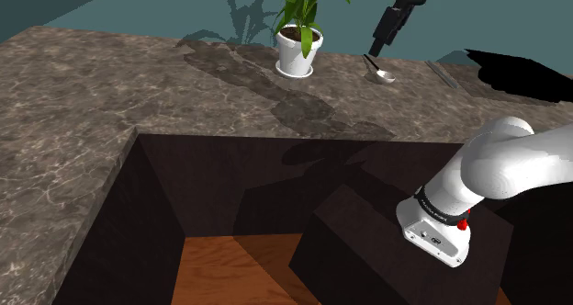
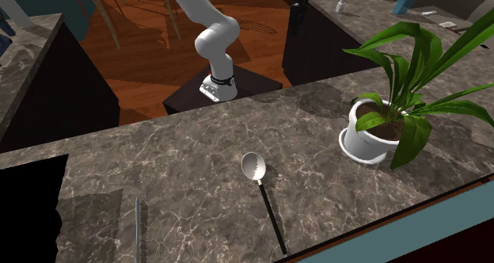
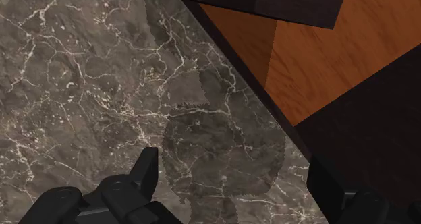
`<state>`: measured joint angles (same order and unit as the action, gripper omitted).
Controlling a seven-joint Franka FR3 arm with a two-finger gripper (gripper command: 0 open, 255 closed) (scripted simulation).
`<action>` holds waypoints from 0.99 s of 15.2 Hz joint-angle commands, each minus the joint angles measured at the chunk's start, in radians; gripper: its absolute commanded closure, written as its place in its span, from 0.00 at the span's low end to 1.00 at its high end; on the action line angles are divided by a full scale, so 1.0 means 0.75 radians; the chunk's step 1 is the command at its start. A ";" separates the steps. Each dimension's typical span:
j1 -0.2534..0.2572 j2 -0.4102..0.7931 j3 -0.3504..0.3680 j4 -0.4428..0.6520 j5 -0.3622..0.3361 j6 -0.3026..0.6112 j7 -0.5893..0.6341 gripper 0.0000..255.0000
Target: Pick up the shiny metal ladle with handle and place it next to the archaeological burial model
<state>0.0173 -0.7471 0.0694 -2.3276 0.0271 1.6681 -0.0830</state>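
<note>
The ladle (image 2: 254, 167) lies flat on the dark marble counter (image 2: 182, 150), with a shiny round bowl and a thin dark handle running toward the counter's far edge. In the shoulder view the ladle (image 1: 380, 73) rests to the right of the potted plant. My black gripper (image 1: 378, 44) hangs above the counter, appearing just over the ladle in that view and apart from it. In the wrist view the gripper (image 3: 233, 160) is open over bare marble near the counter's inner edge, with nothing between its fingers (image 3: 145, 167).
A white pot with a green plant (image 1: 298, 46) stands on the counter near the ladle. A thin grey rod (image 2: 138, 230) lies beside a black area (image 2: 28, 202). Below the counter's inner edge is a dark recess with an orange wood floor (image 1: 230, 271).
</note>
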 commanded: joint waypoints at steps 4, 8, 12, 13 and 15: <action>-0.047 0.079 -0.049 -0.002 -0.024 0.086 -0.005 0.00; -0.105 0.194 -0.114 0.010 -0.050 0.196 -0.010 0.00; -0.158 0.319 -0.181 0.039 -0.066 0.298 -0.016 0.00; -0.171 0.352 -0.198 0.049 -0.069 0.323 -0.018 0.00; -0.195 0.418 -0.232 0.071 -0.070 0.369 -0.022 0.00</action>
<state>-0.1186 -0.4553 -0.0906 -2.2762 -0.0241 1.9236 -0.0974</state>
